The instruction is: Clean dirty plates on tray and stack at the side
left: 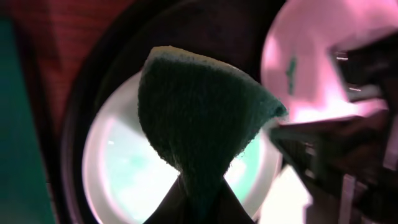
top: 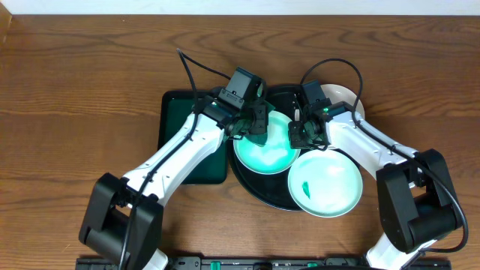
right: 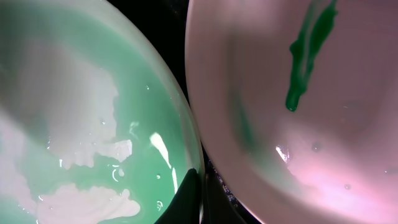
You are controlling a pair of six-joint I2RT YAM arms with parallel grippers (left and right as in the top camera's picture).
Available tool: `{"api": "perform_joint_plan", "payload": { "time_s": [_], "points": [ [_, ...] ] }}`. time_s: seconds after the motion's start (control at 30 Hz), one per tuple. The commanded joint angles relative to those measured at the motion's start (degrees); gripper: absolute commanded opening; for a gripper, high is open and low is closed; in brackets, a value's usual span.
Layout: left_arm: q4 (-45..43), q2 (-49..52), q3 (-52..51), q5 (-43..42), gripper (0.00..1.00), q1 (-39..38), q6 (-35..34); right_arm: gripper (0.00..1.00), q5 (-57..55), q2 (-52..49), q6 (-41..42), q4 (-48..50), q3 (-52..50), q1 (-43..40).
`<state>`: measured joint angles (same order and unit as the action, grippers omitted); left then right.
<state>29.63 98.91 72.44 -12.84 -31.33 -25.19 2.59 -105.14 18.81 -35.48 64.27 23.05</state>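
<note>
The black round tray point(top: 259, 187) holds a mint-tinted plate point(top: 271, 154) wet with green liquid. A second plate point(top: 330, 187) with a green smear point(top: 306, 187) overlaps the tray's right rim. A third white plate point(top: 351, 96) lies at the back right, partly hidden by the right arm. My left gripper point(top: 253, 124) is shut on a green sponge point(left: 199, 112) just above the mint plate point(left: 118, 168). My right gripper point(top: 304, 136) is shut on the mint plate's right rim point(right: 193, 162), beside the smeared plate point(right: 298, 124).
A dark green rectangular tray point(top: 184, 127) lies left of the black tray, under the left arm. Wooden table point(top: 75, 90) lies all around. The two grippers are close together over the tray.
</note>
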Motion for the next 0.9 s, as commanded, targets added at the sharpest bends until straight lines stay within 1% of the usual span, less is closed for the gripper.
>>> {"api": "perform_joint_plan", "payload": {
  "time_s": [0.0, 0.17, 0.3, 0.5, 0.57, 0.7, 0.87],
  "points": [
    [0.2, 2.4, -1.0, 3.5, 0.07, 0.3, 1.0, 0.01, 0.9, 0.5, -0.9, 0.4, -0.3, 1.0],
    [0.2, 6.7, -1.4, 3.9, 0.07, 0.3, 1.0, 0.01, 0.9, 0.5, -0.9, 0.4, -0.3, 1.0],
    [0.9, 10.9, -1.4, 8.6, 0.08, 0.3, 0.9, 0.01, 0.9, 0.5, -0.9, 0.4, -0.3, 1.0],
    [1.2, 15.2, -1.4, 8.8, 0.07, -0.4, 0.5, 0.01, 0.9, 0.5, -0.9, 0.5, -0.3, 1.0],
    [1.2, 16.1, -1.4, 7.6, 0.07, -1.2, 0.5, 0.01, 0.9, 0.5, -0.9, 0.5, -0.3, 1.0],
    [1.2, 16.9, -1.4, 1.9, 0.07, -2.9, 0.5, 0.01, 0.9, 0.5, -0.9, 0.5, -0.3, 1.0],
    [1.1, 16.8, -1.4, -2.8, 0.07, -4.4, 0.5, 0.01, 0.9, 0.5, -0.9, 0.6, -0.3, 1.0]
  ]
}}
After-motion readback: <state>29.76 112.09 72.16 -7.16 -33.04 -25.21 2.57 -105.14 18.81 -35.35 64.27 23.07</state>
